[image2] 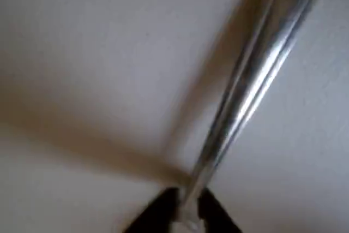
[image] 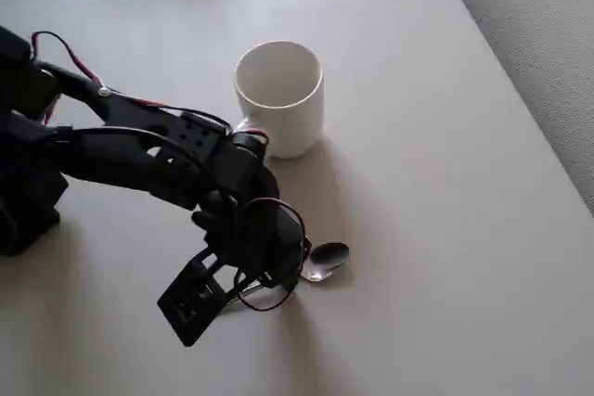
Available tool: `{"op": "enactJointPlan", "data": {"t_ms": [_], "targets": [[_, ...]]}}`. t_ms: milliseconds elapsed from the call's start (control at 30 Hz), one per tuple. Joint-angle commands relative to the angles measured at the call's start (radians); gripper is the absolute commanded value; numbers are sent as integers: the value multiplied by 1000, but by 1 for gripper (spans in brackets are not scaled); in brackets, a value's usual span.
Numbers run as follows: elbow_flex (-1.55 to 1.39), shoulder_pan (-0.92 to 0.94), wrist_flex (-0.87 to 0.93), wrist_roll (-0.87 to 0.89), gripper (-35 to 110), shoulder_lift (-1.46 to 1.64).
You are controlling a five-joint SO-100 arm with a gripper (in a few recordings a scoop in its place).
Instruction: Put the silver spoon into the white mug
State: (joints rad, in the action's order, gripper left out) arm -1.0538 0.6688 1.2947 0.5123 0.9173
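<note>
The white mug (image: 280,95) stands upright on the table, its opening facing up and nothing inside. Below and right of it lies the silver spoon (image: 325,260); its oval bowl shows beside the black arm, which covers the handle. In the wrist view the spoon handle (image2: 251,85) runs diagonally from the upper right down to the bottom centre, where my gripper (image2: 185,211) has its two black fingertips (image2: 161,208) closed on the handle's narrow neck near the bowl. My gripper (image: 283,261) sits low over the spoon, a short way below the mug.
The pale table (image: 445,183) ends at a slanted right edge, with grey textured floor (image: 548,34) beyond. The arm's base and wiring fill the left side. Open tabletop lies right of the mug and spoon.
</note>
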Motion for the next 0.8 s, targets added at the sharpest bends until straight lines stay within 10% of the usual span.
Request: {"op": "enactJointPlan", "data": {"t_ms": [0,767], "targets": [[202,18,114,-26,-2,-77],[253,32,210,-67,-2,143]]}}
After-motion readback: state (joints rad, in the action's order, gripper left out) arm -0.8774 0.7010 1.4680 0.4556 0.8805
